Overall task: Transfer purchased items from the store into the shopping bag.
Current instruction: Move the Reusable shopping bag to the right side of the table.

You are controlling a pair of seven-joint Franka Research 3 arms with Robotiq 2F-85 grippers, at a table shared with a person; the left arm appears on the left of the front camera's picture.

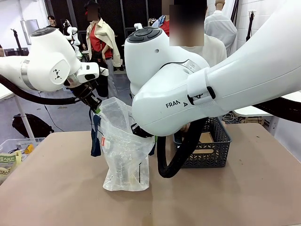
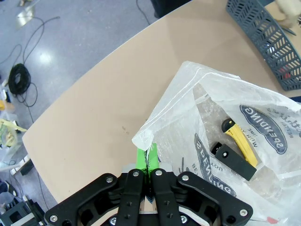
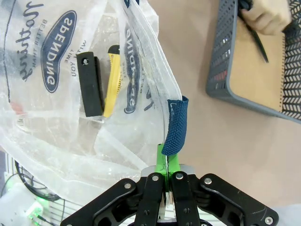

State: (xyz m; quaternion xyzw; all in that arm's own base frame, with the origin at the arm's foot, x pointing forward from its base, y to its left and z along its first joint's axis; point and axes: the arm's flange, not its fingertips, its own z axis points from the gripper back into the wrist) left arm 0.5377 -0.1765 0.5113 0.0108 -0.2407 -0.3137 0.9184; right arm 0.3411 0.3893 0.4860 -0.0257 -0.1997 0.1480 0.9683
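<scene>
Pinching the clear rim, the left hand (image 1: 95,107) sits at about 10 o'clock from the bag (image 1: 124,155) in the front view. Its jaws are fully closed on the plastic, and a navy strap (image 1: 96,136) hangs straight down below it. The left wrist view shows the same grip: the green pads (image 2: 141,157) are pressed together on a corner of the bag (image 2: 211,117), with bare table (image 2: 94,103) beyond at 11 o'clock.

The bag stands upright on the table (image 1: 56,188), its mouth held apart between the two hands. A small red label (image 1: 103,141) shows on its left side. Inside lie a black block (image 2: 233,157) and a yellow item (image 2: 240,141), touching side by side, next to blue oval print on the plastic. In the right wrist view, the black block (image 3: 90,84) and yellow item (image 3: 112,87) lie at about 10 o'clock from the right hand.

The right hand (image 3: 165,162) is also shut tight, gripping the bag's (image 3: 47,117) rim where a second navy strap (image 3: 175,127) rises from between the pads. In the front view, the big white right arm covers this hand.

The grey lattice basket (image 1: 211,146) stands on the table at the bag's 3 o'clock, just beside it but apart. From the right wrist, the basket (image 3: 221,61) is at 1 o'clock. The person's hand (image 3: 265,16) is inside it, holding a thin dark thing I cannot make out.
</scene>
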